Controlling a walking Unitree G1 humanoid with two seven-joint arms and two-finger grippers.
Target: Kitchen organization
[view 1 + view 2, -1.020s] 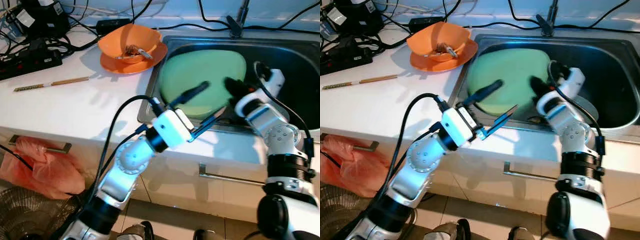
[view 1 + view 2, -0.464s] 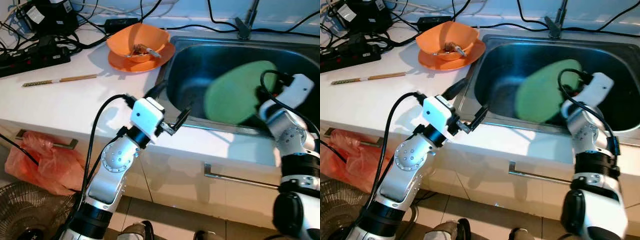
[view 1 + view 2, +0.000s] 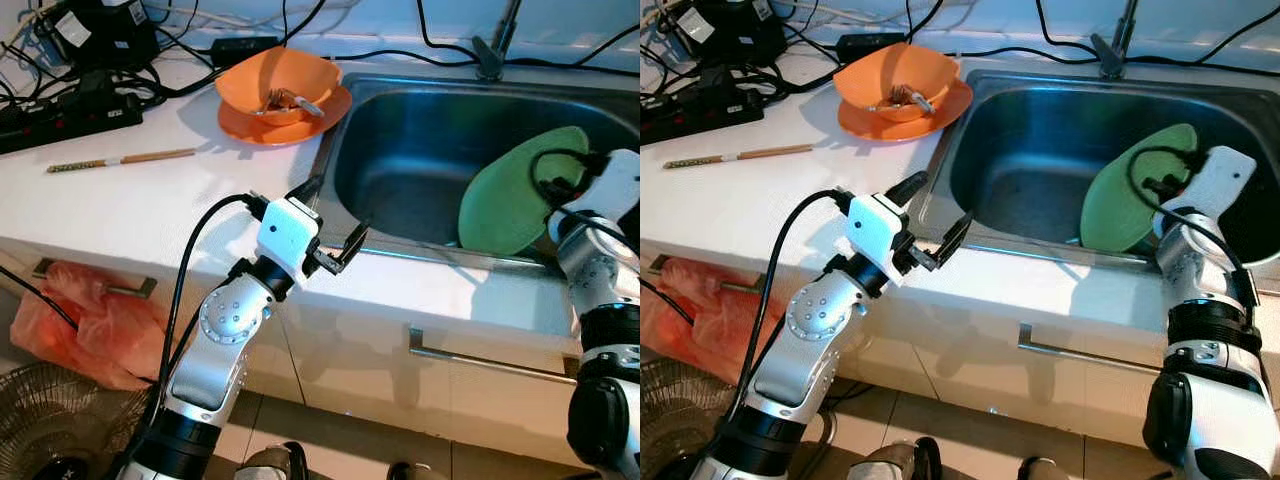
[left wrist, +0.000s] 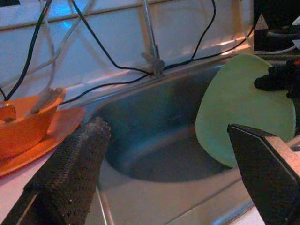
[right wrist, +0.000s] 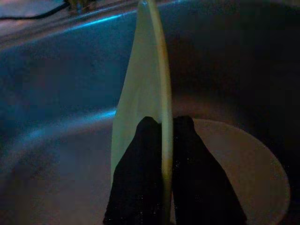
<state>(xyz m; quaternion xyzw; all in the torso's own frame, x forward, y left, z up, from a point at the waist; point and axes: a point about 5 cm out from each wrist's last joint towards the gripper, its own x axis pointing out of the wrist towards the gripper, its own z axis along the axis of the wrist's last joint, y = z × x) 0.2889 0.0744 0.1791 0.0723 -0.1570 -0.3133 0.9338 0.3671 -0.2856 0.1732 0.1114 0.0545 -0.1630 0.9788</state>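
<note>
Right gripper (image 5: 161, 140): two black fingers closed on the rim of one green plate (image 3: 515, 190), one finger on each face, seen edge-on from the right wrist. Plate stands tilted on edge inside the steel sink (image 3: 420, 150), toward the sink's right side, its lower edge down in the basin; gripper grips it at the plate's right edge, and the fingertips are largely hidden behind the white wrist housing in the head views.

Left gripper (image 3: 330, 225): two black fingers spread wide apart, nothing between them, poised over the sink's front left corner, well apart from the plate. From the left wrist the plate shows between the two spread fingers, far across the basin.

Items on the white counter (image 3: 150, 210), left of the sink:
- one orange bowl (image 3: 278, 82) set on one orange plate (image 3: 240, 125), touching; the bowl's contents are small and hard to make out.
- one pair of chopsticks (image 3: 120, 159), lying flat, apart from the bowl.
- black power strip and adapters with tangled cables (image 3: 70, 70) at the back left corner, partly cut off by the frame edge; number cannot be told.

Other:
- one tap (image 3: 492, 45) behind the sink, its top cut off.
- one pale round disc (image 5: 243, 173) on the sink floor beside the plate, dim in the right wrist view; what it is cannot be told.
- one orange plastic bag (image 3: 80, 325) below the counter at left.
- one cabinet handle (image 3: 490, 362) beneath the sink.
</note>
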